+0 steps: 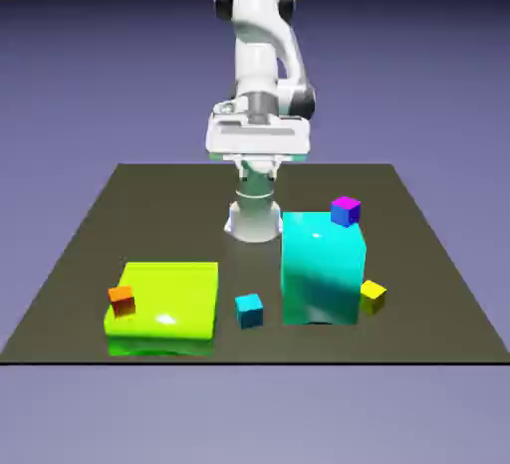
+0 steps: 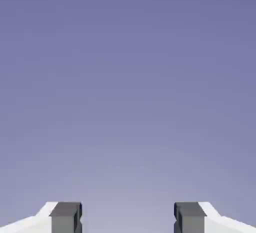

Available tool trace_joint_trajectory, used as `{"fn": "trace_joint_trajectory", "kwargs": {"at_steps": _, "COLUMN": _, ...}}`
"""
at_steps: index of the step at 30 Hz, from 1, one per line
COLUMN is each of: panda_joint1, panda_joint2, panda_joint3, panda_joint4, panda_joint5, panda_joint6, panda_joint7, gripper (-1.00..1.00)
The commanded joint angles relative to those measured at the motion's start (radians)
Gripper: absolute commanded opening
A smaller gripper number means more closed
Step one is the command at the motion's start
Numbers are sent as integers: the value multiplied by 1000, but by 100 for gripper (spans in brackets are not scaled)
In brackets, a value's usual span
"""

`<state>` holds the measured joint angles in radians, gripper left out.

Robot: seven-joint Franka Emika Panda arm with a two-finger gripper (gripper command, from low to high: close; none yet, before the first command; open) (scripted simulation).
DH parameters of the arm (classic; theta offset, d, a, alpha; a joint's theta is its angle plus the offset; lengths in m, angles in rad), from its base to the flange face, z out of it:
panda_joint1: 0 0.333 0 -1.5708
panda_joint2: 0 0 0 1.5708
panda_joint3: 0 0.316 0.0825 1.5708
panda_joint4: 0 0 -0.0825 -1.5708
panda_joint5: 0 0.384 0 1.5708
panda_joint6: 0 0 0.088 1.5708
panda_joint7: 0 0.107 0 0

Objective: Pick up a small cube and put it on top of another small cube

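While its claw point(image 2: 128, 219) hangs wide and empty high over the table point(image 1: 80, 253), the small cube point(image 1: 249, 310) sits far below it, between green slab point(image 1: 164, 308) and big cyan block point(image 1: 323, 268).

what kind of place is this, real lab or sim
Most likely a rendered simulation: a flat dark table floating before a plain blue-violet backdrop, with glossy blocks like the big cyan block and tiny cyan cube.
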<state>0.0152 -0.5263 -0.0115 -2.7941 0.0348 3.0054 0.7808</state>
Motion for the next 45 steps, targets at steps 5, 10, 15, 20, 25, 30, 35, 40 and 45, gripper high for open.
{"fn": "trace_joint_trajectory", "kwargs": {"at_steps": 5, "panda_joint1": 13, "panda_joint2": 181, "panda_joint3": -48, "panda_joint4": 66, "panda_joint5": 144, "panda_joint6": -131, "panda_joint7": 165, "gripper": 0}}
{"fn": "trace_joint_trajectory", "kwargs": {"at_steps": 10, "panda_joint1": 27, "panda_joint2": 362, "panda_joint3": -95, "panda_joint4": 132, "panda_joint5": 289, "panda_joint6": -262, "panda_joint7": 330, "gripper": 0}}
{"fn": "trace_joint_trajectory", "kwargs": {"at_steps": 15, "panda_joint1": 40, "panda_joint2": 544, "panda_joint3": -143, "panda_joint4": 198, "panda_joint5": 433, "panda_joint6": -393, "panda_joint7": 495, "gripper": 0}}
{"fn": "trace_joint_trajectory", "kwargs": {"at_steps": 20, "panda_joint1": 53, "panda_joint2": 714, "panda_joint3": -187, "panda_joint4": 260, "panda_joint5": 569, "panda_joint6": -517, "panda_joint7": 650, "gripper": 0}}
{"fn": "trace_joint_trajectory", "kwargs": {"at_steps": 25, "panda_joint1": 38, "panda_joint2": 859, "panda_joint3": -118, "panda_joint4": 288, "panda_joint5": 716, "panda_joint6": -416, "panda_joint7": 538, "gripper": 0}}
{"fn": "trace_joint_trajectory", "kwargs": {"at_steps": 30, "panda_joint1": 37, "panda_joint2": 870, "panda_joint3": -113, "panda_joint4": 290, "panda_joint5": 727, "panda_joint6": -409, "panda_joint7": 530, "gripper": -100}}
{"fn": "trace_joint_trajectory", "kwargs": {"at_steps": 35, "panda_joint1": 60, "panda_joint2": 732, "panda_joint3": -200, "panda_joint4": 281, "panda_joint5": 538, "panda_joint6": -503, "panda_joint7": 671, "gripper": -100}}
{"fn": "trace_joint_trajectory", "kwargs": {"at_steps": 40, "panda_joint1": 128, "panda_joint2": 717, "panda_joint3": -121, "panda_joint4": 359, "panda_joint5": 324, "panda_joint6": -570, "panda_joint7": 478, "gripper": -100}}
{"fn": "trace_joint_trajectory", "kwargs": {"at_steps": 45, "panda_joint1": 208, "panda_joint2": 691, "panda_joint3": -74, "panda_joint4": 442, "panda_joint5": 106, "panda_joint6": -628, "panda_joint7": 294, "gripper": -100}}
